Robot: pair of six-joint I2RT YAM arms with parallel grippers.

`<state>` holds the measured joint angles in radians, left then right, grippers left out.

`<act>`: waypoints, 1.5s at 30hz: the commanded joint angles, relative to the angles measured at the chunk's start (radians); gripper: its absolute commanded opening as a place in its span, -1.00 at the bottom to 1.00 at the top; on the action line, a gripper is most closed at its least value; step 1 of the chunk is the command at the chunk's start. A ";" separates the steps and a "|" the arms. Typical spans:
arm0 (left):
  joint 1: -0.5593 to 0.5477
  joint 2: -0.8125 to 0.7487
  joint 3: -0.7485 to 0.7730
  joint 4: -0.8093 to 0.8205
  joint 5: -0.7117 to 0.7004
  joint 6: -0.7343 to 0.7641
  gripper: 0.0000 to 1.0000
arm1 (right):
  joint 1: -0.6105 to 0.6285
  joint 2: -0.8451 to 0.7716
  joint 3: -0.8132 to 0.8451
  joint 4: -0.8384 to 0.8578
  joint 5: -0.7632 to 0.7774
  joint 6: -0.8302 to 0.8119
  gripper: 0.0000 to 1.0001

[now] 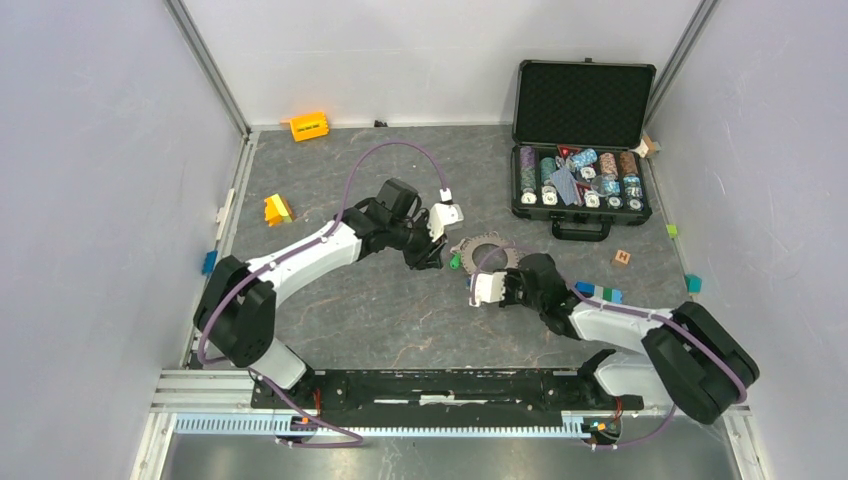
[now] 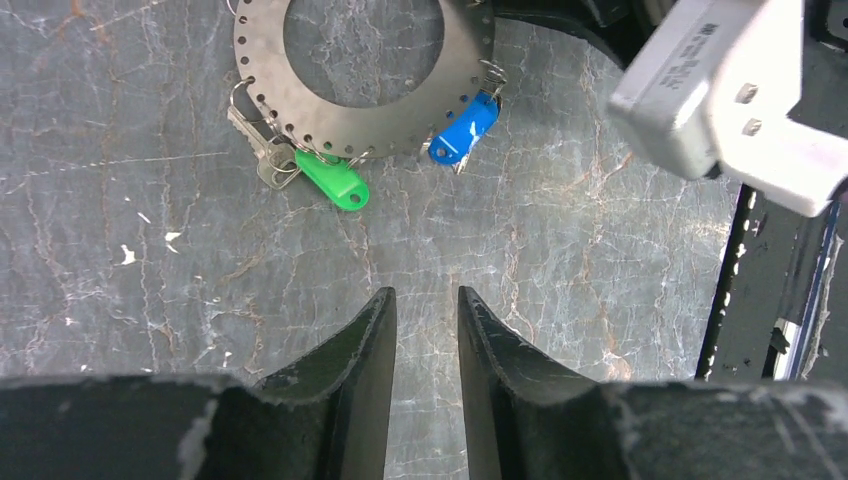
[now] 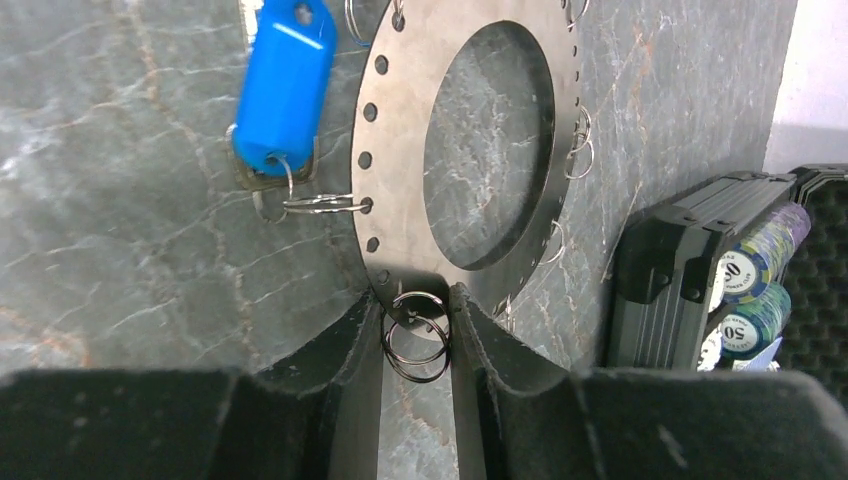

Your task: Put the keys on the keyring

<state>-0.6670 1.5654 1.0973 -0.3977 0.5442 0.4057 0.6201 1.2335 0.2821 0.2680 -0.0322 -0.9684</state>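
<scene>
Looks all but finished. Has green key (image 2: 335, 182) and blue key (image 3: 285, 85) hooked through rim holes of the keyring (image 2: 370, 128), flat on the table (image 2: 150, 300). Pinches its near edge with right fingers (image 3: 355, 350); holds left fingers (image 2: 375, 330) apart, empty, near green key. Probably leaves only letting go.

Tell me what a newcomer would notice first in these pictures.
A flat grey metal ring with holes along its rim lies at the centre of the top view, with a green key and a blue key at its edge. The right end effector pinches the ring's rim. At the far right stands an open black case holding poker chips.
</scene>
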 commanded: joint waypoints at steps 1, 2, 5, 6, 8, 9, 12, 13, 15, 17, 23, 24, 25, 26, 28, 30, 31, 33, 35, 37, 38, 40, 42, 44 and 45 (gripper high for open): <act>0.003 -0.063 -0.006 -0.001 -0.023 0.055 -0.27 | 0.000 0.065 0.074 0.037 0.059 -0.003 -0.70; 0.003 -0.069 -0.010 -0.001 -0.024 0.060 -0.26 | 0.001 0.078 0.084 0.037 0.063 -0.001 -0.67; 0.003 -0.088 -0.014 -0.001 -0.026 0.063 -0.25 | -0.001 0.130 0.132 0.029 0.080 0.005 -0.62; 0.003 -0.095 -0.017 -0.001 -0.026 0.063 -0.24 | 0.000 0.149 0.150 0.027 0.089 0.005 -0.61; 0.003 -0.110 -0.020 -0.001 -0.025 0.062 -0.23 | -0.002 0.189 0.181 0.016 0.100 0.004 -0.58; 0.003 -0.119 -0.023 -0.001 -0.026 0.063 -0.23 | -0.004 0.204 0.195 0.011 0.102 0.001 -0.54; 0.003 -0.143 -0.035 -0.005 -0.033 0.066 -0.20 | -0.006 0.224 0.211 -0.008 0.103 -0.006 -0.27; 0.003 -0.152 -0.037 -0.008 -0.038 0.068 -0.17 | -0.007 0.222 0.210 -0.015 0.102 -0.007 -0.19; 0.003 -0.173 -0.048 -0.012 -0.053 0.074 -0.08 | -0.008 0.203 0.210 -0.042 0.083 -0.007 0.02; 0.005 -0.191 -0.058 -0.012 -0.079 0.078 0.11 | -0.009 0.182 0.217 -0.084 0.057 -0.001 0.30; 0.055 -0.259 -0.081 0.021 -0.099 0.042 0.46 | -0.013 0.098 0.248 -0.223 -0.033 0.032 0.96; 0.068 -0.273 -0.083 0.026 -0.106 0.034 0.50 | -0.013 0.080 0.254 -0.245 -0.039 0.036 0.96; 0.078 -0.290 -0.085 0.036 -0.118 0.022 0.56 | -0.015 0.058 0.261 -0.263 -0.045 0.045 0.96; 0.091 -0.305 -0.087 0.047 -0.137 0.010 0.60 | -0.018 0.038 0.266 -0.287 -0.049 0.052 0.96; 0.113 -0.339 -0.089 0.061 -0.175 -0.008 0.68 | -0.028 -0.009 0.279 -0.321 -0.053 0.077 0.96; 0.136 -0.371 -0.099 0.083 -0.218 -0.034 0.76 | -0.040 -0.046 0.304 -0.332 -0.050 0.122 0.96; 0.147 -0.390 -0.107 0.101 -0.244 -0.050 0.84 | -0.047 -0.061 0.319 -0.337 -0.051 0.147 0.96; 0.171 -0.430 -0.131 0.138 -0.284 -0.082 0.99 | -0.069 -0.088 0.360 -0.341 -0.062 0.214 0.96; 0.197 -0.463 -0.147 0.161 -0.309 -0.118 1.00 | -0.082 -0.113 0.408 -0.327 -0.042 0.306 0.96; 0.222 -0.487 -0.165 0.186 -0.362 -0.168 1.00 | -0.087 -0.143 0.430 -0.297 -0.016 0.369 0.96; 0.239 -0.495 -0.179 0.207 -0.396 -0.183 1.00 | -0.089 -0.162 0.434 -0.278 0.000 0.401 0.96; 0.274 -0.519 -0.230 0.260 -0.436 -0.201 1.00 | -0.091 -0.201 0.433 -0.234 0.024 0.445 0.96; 0.330 -0.548 -0.273 0.312 -0.427 -0.240 1.00 | -0.093 -0.245 0.407 -0.187 0.058 0.493 0.96; 0.394 -0.585 -0.307 0.368 -0.395 -0.289 1.00 | -0.096 -0.294 0.372 -0.133 0.102 0.557 0.96; 0.407 -0.601 -0.316 0.386 -0.401 -0.305 1.00 | -0.097 -0.315 0.355 -0.107 0.116 0.581 0.96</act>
<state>-0.3401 1.0302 0.8284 -0.1631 0.1677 0.2340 0.5293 0.9985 0.6804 0.0212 -0.0048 -0.5507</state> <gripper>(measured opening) 0.994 0.979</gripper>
